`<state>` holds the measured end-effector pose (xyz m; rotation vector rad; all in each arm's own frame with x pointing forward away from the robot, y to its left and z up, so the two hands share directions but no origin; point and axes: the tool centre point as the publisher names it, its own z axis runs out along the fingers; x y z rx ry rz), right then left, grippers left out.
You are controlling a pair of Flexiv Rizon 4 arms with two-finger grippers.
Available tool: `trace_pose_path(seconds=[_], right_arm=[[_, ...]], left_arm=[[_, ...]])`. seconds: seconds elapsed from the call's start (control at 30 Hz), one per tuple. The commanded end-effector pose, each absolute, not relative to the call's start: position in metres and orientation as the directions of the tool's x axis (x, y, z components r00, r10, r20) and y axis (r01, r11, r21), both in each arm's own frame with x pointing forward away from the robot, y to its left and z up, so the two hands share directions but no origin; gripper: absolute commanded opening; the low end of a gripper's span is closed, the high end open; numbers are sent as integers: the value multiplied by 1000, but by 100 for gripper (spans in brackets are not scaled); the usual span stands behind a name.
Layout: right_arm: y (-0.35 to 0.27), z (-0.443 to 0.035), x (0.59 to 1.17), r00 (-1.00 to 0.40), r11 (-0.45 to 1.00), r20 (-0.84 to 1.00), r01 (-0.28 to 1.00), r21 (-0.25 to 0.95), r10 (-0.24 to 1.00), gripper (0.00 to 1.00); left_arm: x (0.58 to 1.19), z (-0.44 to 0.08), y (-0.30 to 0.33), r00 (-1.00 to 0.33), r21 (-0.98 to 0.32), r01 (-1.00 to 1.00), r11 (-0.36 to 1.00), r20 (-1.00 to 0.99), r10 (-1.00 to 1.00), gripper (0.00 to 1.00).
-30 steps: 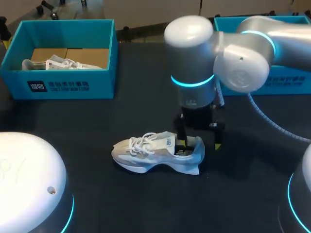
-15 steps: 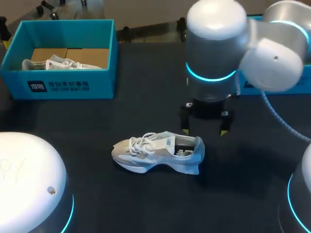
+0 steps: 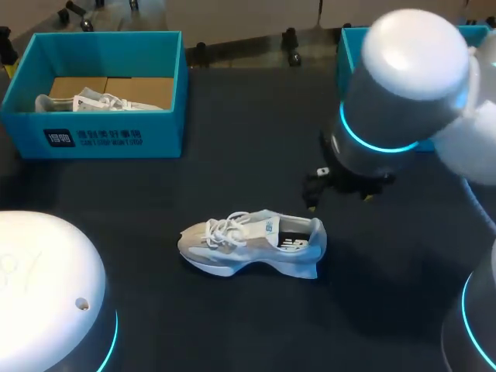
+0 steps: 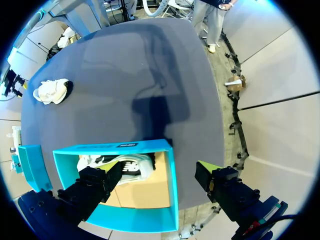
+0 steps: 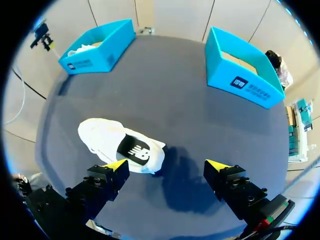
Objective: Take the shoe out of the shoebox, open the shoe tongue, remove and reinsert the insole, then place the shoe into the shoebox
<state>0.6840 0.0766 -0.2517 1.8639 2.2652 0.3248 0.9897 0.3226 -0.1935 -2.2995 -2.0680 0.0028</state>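
Change: right gripper [image 3: 339, 200] has lifted off the shoe [image 3: 252, 244] and pulled back to the right, clear of the heel; the shoe has not shifted.
Shoe: out of any box, upright on its sole on the dark tabletop [image 3: 232, 325]. Its long axis runs side to side, toe to my left, heel to my right, laces up.
Markings: white logo on the shoe's dark insole, dark logo on the tongue label. White print panel on the front wall of the left box [image 3: 93, 128]; a like panel shows on the right box [image 5: 240, 75] in the right wrist view.
Right gripper: fingers wide apart, holding nothing, above and just right of the shoe's heel.
Left gripper [image 4: 160, 172]: fingers wide apart, holding nothing, well left of the shoe, hanging over the left box.
Left box: beyond the shoe's toe, well apart, with a second shoe [image 3: 93, 101] lying inside.
Right box: beyond the shoe's heel, partly hidden by the right arm.
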Motion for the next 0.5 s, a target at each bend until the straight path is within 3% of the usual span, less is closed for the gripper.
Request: trace_pose_path(seconds=[0.03, 0.13, 0.33, 0.4, 0.5], right_arm=[[60, -257, 678, -284, 180, 207, 894, 410, 936, 100], [45, -252, 666, -448, 237, 204, 745, 624, 871, 100], [21, -250, 657, -681, 373, 160, 565, 736, 715, 100], [19, -251, 658, -801, 400, 158, 446, 801, 577, 100], [18, -260, 664, -848, 396, 241, 447, 802, 472, 100]], left_arm=[[988, -193, 323, 107, -34, 994, -106, 33, 994, 100], [988, -193, 323, 107, -34, 994, -106, 33, 994, 100], [988, -193, 323, 107, -34, 994, -106, 33, 994, 100], [988, -193, 323, 107, -34, 994, -106, 33, 994, 100], [988, -193, 323, 107, -34, 994, -106, 33, 994, 100]])
